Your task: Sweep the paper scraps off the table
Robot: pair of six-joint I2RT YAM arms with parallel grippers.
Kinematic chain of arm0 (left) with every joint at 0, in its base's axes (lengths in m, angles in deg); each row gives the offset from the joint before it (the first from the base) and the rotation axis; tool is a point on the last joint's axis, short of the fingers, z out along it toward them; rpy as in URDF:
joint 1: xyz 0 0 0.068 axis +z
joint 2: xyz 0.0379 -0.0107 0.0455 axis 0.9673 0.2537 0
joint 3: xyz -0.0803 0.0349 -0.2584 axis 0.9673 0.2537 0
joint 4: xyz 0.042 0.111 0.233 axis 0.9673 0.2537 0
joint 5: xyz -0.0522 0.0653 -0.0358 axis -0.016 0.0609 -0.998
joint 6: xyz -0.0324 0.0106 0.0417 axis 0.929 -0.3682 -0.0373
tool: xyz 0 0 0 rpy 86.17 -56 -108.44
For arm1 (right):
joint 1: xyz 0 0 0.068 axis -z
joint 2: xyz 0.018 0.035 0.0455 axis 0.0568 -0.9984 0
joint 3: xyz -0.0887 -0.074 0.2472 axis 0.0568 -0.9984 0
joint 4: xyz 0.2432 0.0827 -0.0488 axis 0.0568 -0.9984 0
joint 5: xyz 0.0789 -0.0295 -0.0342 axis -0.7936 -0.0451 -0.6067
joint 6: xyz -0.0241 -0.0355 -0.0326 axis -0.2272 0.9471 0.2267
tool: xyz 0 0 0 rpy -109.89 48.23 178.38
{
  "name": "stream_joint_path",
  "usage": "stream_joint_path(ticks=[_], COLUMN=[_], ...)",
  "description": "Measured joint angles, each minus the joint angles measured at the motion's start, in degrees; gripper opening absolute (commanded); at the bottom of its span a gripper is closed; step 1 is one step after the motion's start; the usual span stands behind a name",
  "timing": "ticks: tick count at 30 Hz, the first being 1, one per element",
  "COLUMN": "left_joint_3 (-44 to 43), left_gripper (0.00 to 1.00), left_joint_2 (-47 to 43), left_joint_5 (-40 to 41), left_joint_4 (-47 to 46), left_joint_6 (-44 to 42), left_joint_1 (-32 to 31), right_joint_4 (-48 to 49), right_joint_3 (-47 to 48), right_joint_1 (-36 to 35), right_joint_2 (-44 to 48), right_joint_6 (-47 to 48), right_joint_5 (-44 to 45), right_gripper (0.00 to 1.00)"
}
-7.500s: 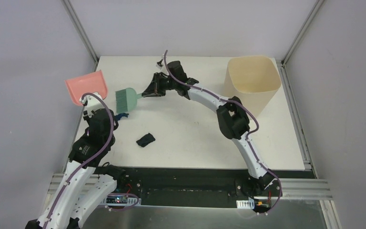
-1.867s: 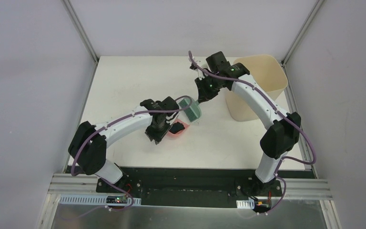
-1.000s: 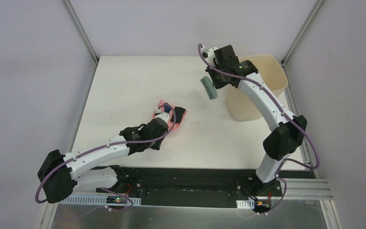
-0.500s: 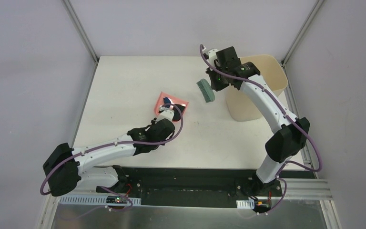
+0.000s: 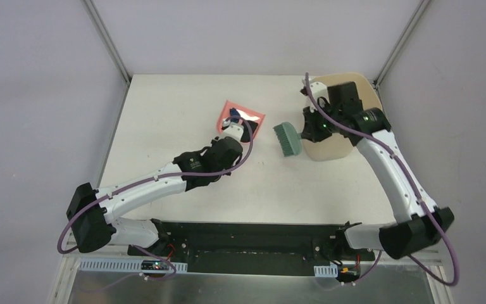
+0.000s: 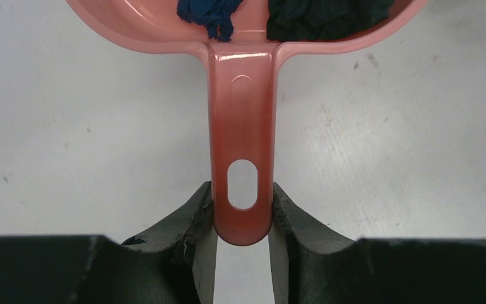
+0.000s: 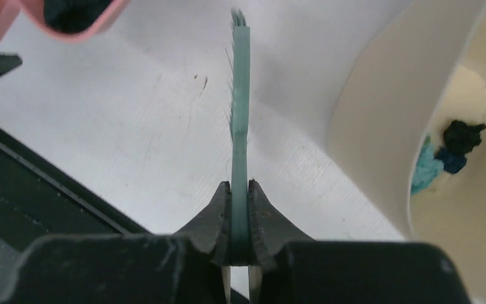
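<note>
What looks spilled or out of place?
Nothing stands out: dark blue and black paper scraps sit inside the pink plastic dustpan, its handle straight in the jaws of the left gripper; other scraps lie in the beige bin.

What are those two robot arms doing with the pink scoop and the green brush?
They are tidying up. The left gripper grips the pink dustpan by its handle, with dark blue and black paper scraps inside. The right gripper pinches the teal brush, held over the white table beside the beige bin. A few other scraps lie in that bin.
</note>
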Motion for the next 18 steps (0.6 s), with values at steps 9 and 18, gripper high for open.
stream_joint_path(ticks=[9, 18], left_joint_3=[-29.40, -50.73], left_gripper=[0.00, 0.00], left_joint_2=[15.15, 33.66], left_joint_5=[-0.79, -6.49], left_joint_4=[2.62, 5.01], left_joint_6=[-8.46, -12.07], left_joint_1=[0.00, -0.02], right_joint_4=[-1.73, -4.92], right_joint_3=[-14.21, -20.37], right_joint_1=[12.61, 22.25], right_joint_2=[18.97, 21.68], right_joint_6=[-4.55, -8.46], right_joint_5=[-12.07, -24.11], right_gripper=[0.00, 0.00])
